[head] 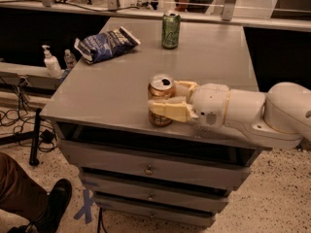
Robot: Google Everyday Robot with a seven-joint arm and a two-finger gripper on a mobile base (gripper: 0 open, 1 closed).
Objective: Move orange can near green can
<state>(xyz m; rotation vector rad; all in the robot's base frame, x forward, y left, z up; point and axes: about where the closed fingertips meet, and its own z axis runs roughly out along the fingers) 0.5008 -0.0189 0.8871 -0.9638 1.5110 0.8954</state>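
Note:
The orange can stands upright near the front edge of the grey table. My gripper reaches in from the right and is closing on the orange can, with one pale finger across its front and the other behind it. The green can stands upright at the far edge of the table, well behind the orange can and apart from it.
A blue chip bag lies at the table's back left. A sanitizer bottle stands on a lower shelf to the left. Drawers sit under the tabletop. A person's leg and shoe are at the bottom left.

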